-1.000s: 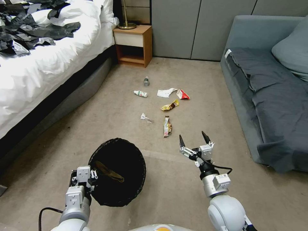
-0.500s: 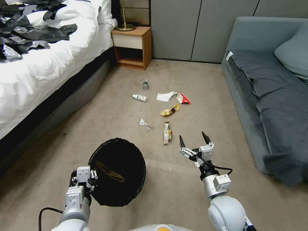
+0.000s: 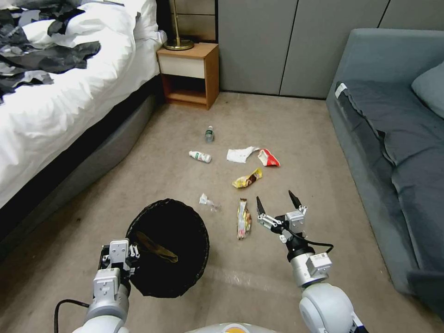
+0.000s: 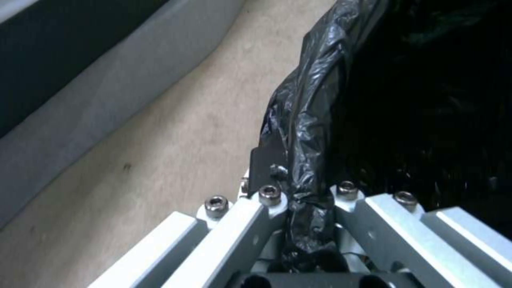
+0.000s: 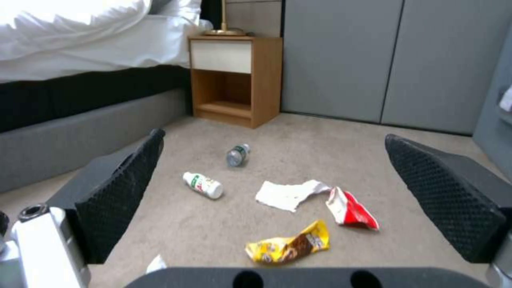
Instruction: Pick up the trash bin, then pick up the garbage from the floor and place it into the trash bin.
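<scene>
Trash bin [image 3: 169, 247] is hanging from our left gripper [image 3: 121, 259], which is pinching its bag-covered rim; our right gripper [image 3: 275, 205] is hovering wide apart beside a snack wrapper [image 3: 243, 218].

Black-lined trash bin [image 3: 169, 247]; scattered floor garbage [image 3: 246, 178]

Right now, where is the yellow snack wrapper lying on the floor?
In the head view the yellow snack wrapper lies on the carpet ahead of the open right gripper, just nearer than the white tissue and the red wrapper.
</scene>
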Controlling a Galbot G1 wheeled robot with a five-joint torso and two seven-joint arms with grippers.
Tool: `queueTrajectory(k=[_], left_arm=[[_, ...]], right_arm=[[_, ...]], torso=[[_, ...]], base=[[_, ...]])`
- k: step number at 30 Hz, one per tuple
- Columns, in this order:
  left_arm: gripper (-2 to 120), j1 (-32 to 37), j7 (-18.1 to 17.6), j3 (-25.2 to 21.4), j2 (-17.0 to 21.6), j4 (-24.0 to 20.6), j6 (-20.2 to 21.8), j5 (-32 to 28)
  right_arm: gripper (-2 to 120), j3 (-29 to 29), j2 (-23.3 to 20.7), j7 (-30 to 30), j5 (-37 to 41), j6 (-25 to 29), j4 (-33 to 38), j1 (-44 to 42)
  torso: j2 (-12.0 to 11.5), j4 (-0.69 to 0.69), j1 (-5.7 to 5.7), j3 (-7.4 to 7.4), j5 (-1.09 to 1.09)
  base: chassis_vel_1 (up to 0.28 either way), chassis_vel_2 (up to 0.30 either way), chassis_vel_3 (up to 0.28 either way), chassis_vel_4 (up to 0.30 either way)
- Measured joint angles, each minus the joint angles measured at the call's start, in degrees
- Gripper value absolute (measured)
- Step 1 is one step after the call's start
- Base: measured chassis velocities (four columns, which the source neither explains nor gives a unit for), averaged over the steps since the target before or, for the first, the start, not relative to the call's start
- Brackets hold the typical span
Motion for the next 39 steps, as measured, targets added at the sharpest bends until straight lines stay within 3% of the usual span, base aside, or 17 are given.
queueTrajectory(k=[10,22,29,33,39], left_arm=[[1,-0.3,-0.1,0.0,0.0,0.1,0.1,-0.1],[1,-0.4,-0.1,-0.1,0.2,0.1,0.3,-0.1],[1,-1.0,-0.1,0.0,0.0,1.0,0.8,0.2],[1,-1.4,-0.2,0.0,-0.1,1.3,1.3,0.5],[1,-1.6,-0.2,0.0,-0.1,1.8,1.5,1.0]], right_arm=[[100,-0.4,0.0,-1.8,-0.9,2.1,-0.8,0.1],[100,-2.3,-0.8,-1.5,-0.5,1.2,-3.0,2.2],[100,-8.6,-4.5,1.7,5.3,-9.8,-10.9,10.2],[100,-11.7,-4.5,1.3,9.9,-15.0,-18.9,15.3],[100,-13.7,-3.4,-0.1,13.9,-20.7,-24.6,18.3]], torso=[[0.0,0.00,0.01,0.01,-0.02],[0.0,-0.01,0.00,0.00,-0.01],[0.0,-0.01,0.00,0.00,-0.02],[0.0,-0.01,0.00,0.00,-0.01],[0.0,-0.01,0.00,0.00,-0.01]], base=[[-0.152,0.174,0.164,-0.165],[0.000,0.000,0.000,0.000],[0.000,0.000,0.000,0.000],[0.000,0.000,0.000,0.000],[0.000,0.000,0.000,0.000]])
